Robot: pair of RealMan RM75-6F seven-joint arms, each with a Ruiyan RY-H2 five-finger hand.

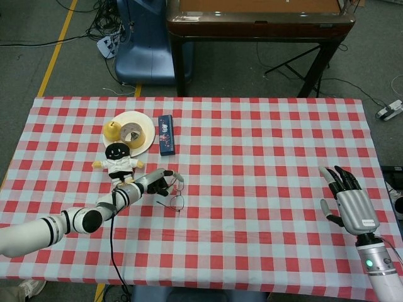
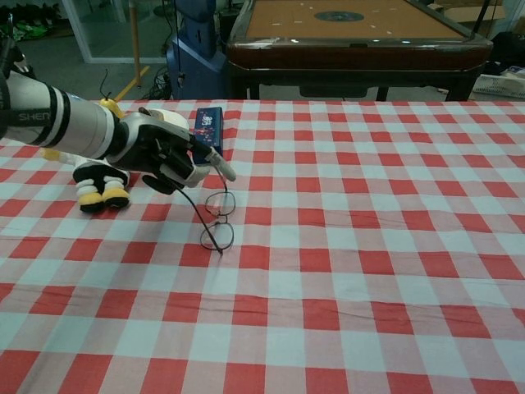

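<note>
My left hand (image 1: 156, 183) (image 2: 166, 154) hovers over the red-checked tablecloth (image 1: 264, 157) at centre left and pinches one temple of thin wire-framed glasses (image 1: 177, 200) (image 2: 216, 220). The glasses hang from its fingers, their lenses low over the cloth. Whether they touch it I cannot tell. Just left of this hand lies a black-headed plush doll (image 1: 119, 161) (image 2: 98, 182). My right hand (image 1: 349, 205) is just inside the table's right edge with fingers spread and holding nothing; the chest view does not show it.
A cream plate (image 1: 144, 124) behind the doll carries a yellow fruit (image 1: 112, 129) and a tape roll (image 1: 132, 134). A slim blue box (image 1: 165, 134) (image 2: 209, 125) lies beside the plate. A dark wooden table (image 1: 258, 25) and a blue chair (image 1: 141, 44) stand behind.
</note>
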